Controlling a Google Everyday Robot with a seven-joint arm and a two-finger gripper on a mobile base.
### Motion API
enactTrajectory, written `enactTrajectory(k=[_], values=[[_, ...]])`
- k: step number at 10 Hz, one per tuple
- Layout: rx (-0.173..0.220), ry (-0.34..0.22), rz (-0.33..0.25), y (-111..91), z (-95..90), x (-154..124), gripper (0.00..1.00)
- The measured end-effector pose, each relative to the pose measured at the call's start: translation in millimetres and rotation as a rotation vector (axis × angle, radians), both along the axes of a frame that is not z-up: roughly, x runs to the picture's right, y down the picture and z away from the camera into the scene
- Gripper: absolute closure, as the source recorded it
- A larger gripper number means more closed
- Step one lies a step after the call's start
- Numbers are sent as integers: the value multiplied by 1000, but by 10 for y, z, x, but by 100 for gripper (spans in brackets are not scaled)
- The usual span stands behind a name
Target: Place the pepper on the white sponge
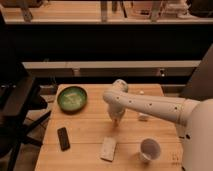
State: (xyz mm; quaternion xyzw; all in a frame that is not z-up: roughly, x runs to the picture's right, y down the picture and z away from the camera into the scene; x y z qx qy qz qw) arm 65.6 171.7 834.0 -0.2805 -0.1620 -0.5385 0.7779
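The pincer (116, 120) hung closed, pointing down over the middle of the wooden table (85, 125), just beyond the small flat white sponge (108, 148). The small orange-red pepper showed nowhere on the table and was probably hidden between the jaws. Doing this step well meant shifting nearer and slightly left, then lowering over the sponge's centre before releasing, clear of the white cup (149, 150).

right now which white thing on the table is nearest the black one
The white sponge, the flat pad by the front edge, near the shut gripper; the white cup stands farther right.
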Motion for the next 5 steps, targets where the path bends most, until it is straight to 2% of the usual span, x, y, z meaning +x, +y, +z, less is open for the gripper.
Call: enactTrajectory(k=[5], values=[[-19, -29, -47, 153, -158, -66, 100]])
